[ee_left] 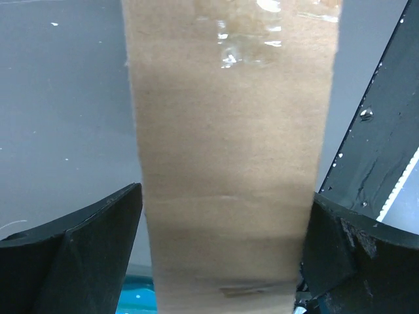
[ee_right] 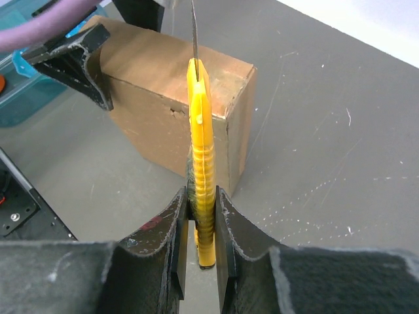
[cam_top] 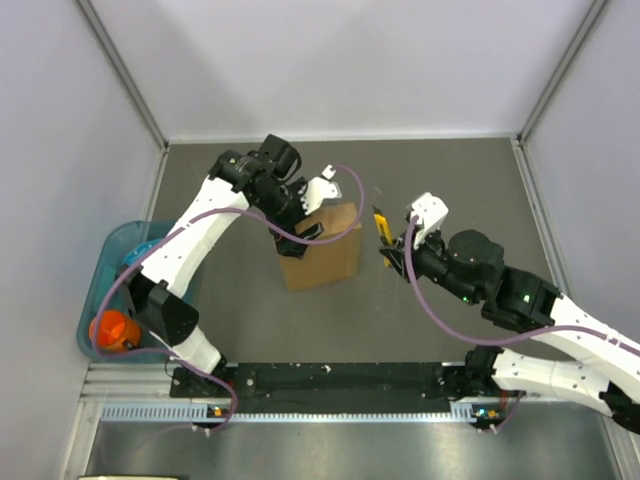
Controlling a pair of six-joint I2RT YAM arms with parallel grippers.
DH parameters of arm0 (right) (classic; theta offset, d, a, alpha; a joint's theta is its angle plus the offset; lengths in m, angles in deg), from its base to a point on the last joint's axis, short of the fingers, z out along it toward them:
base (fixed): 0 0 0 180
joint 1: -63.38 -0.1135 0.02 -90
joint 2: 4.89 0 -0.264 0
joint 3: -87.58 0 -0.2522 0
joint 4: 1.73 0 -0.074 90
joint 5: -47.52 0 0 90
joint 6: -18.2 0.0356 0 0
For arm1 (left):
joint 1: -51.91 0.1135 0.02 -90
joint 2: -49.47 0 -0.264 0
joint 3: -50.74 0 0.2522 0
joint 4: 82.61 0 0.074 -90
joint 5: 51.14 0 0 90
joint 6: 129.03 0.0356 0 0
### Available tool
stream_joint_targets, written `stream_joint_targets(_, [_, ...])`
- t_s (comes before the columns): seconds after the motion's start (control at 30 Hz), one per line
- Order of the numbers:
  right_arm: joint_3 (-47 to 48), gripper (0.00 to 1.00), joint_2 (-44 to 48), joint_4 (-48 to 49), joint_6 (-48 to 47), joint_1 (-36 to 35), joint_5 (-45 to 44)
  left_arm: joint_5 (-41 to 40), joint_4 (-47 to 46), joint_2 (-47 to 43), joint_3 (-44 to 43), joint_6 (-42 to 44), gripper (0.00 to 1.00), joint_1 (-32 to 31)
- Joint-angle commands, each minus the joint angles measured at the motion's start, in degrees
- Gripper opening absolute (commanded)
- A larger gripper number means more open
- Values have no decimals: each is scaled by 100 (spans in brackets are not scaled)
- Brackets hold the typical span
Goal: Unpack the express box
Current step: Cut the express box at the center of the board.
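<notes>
While left jaws stood open around one express box (cam_top: 325,260), right jaws at its three o'clock pinched one yellow knife (cam_top: 380,226).

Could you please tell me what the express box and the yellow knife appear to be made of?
The express box looks like plain brown cardboard, matte and fibrous, with glossy clear tape glinting on one face. The utility knife seems to have a yellow plastic handle with moulded ridges; its thin blade is probably metal.

Grey table (cam_top: 450,180), pale walls (cam_top: 340,60)
</notes>
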Motion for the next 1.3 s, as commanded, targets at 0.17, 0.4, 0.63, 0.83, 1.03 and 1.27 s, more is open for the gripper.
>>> stream_joint_targets(0.17, [229,0,17,16,101,93,197,-59,1125,-406,-667,-232,99,-20])
stream_joint_targets(0.4, [431,0,-88,-142,93,216,487,632,1116,-897,-1650,-136,99,-20])
stream_joint_targets(0.63, [1545,0,-1001,-1046,-512,243,2116,2005,634,-1909,-1310,576,99,-72])
stream_joint_targets(0.83, [2652,0,-1872,-2083,-1189,-21,2842,2269,1116,-1295,-1757,516,99,-319])
stream_joint_targets(1.03, [3261,0,-2295,-2497,-1515,-390,2843,2603,1116,-1136,-1766,551,99,-336])
stream_joint_targets(1.27, [3393,0,-2277,-2568,-1648,-408,2790,2937,1116,-1171,-1556,506,93,-336])
